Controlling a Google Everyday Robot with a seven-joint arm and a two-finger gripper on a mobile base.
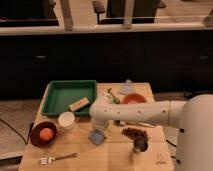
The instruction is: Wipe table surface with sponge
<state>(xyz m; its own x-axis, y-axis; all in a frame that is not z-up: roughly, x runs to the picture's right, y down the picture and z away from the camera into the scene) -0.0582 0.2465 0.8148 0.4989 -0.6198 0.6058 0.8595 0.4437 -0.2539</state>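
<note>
The gripper (100, 131) is largely hidden beneath the white arm's wrist housing; its fingers are closed, apparently on the upper edge of the sponge (96, 137), though the contact itself is hard to make out. The sponge lies flat on the table surface (90, 160), just right of the white cup (66, 120) and below the green tray (60, 95). The arm crosses the table from the right and covers the strip between the sponge and the orange bowl (134, 99). A tan block (79, 104) rests inside the green tray at its lower right. Left of the sponge, a dark bowl holding an orange fruit (46, 133) overhangs the table's left edge. A fork (57, 158) lies near the front edge, below and left of the sponge. Right of the sponge sit a brown cluster (135, 133) and a metal cup (140, 145). Bare wood lies directly below the sponge, between the fork and the metal cup. The robot's white body cuts off the table's right edge.
</note>
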